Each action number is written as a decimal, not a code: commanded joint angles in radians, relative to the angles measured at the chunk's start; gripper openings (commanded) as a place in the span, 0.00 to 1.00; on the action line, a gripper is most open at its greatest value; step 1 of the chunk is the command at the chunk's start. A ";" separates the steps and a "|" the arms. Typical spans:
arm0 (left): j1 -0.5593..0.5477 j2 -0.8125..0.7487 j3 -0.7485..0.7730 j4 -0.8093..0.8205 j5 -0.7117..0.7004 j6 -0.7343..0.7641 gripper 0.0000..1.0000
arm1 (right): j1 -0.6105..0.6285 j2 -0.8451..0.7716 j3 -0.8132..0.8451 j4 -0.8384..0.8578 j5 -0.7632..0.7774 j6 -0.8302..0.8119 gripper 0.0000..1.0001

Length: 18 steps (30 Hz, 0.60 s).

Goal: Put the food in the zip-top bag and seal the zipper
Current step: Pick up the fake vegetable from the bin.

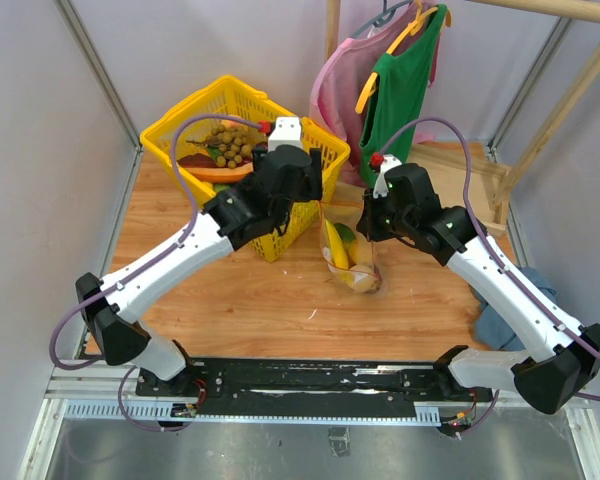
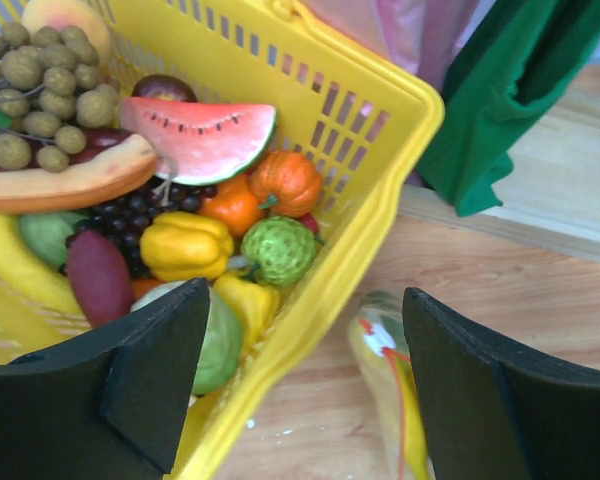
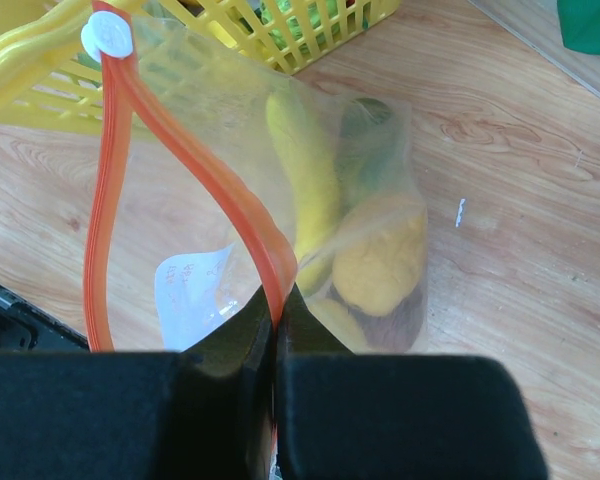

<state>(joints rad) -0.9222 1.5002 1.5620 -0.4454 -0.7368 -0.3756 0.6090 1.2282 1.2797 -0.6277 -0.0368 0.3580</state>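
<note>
The wooden table (image 1: 230,300) is carrying the yellow basket (image 1: 180,118), and the zip-top bag (image 1: 350,255) is standing just beside the basket's front corner, holding a banana (image 3: 300,170) and other food. The left gripper (image 2: 305,380) is hanging spread wide and empty over the basket's rim. The right gripper (image 3: 276,330) is pinching the zipper (image 3: 195,160) between closed fingers, with the bag's mouth gaping.

Robot lab test cell, not a home. Left arm (image 1: 170,255) and right arm (image 1: 500,275) are bolted to a black plate (image 1: 310,378) on slotted aluminium rail (image 1: 280,410) at the table (image 1: 270,305) edge, with purple cable (image 1: 185,150) looped loose. Plain grey walls (image 1: 30,180) with metal struts (image 1: 98,75) box the bench in. Props look staged: yellow basket (image 1: 175,125) of toy fruit (image 2: 185,245), bare wooden rack (image 1: 565,105) with a green top (image 1: 400,95) on a hanger, blue cloth (image 1: 498,322) bunched at the side.
</note>
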 commanded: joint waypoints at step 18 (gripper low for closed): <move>0.388 0.335 0.360 -0.647 0.504 0.088 0.94 | 0.012 -0.004 0.019 -0.028 0.010 -0.050 0.01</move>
<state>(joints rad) -0.5621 1.8091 1.8954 -1.0008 -0.3111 -0.3138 0.6090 1.2285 1.2797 -0.6605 -0.0360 0.3260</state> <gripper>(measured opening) 0.930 0.009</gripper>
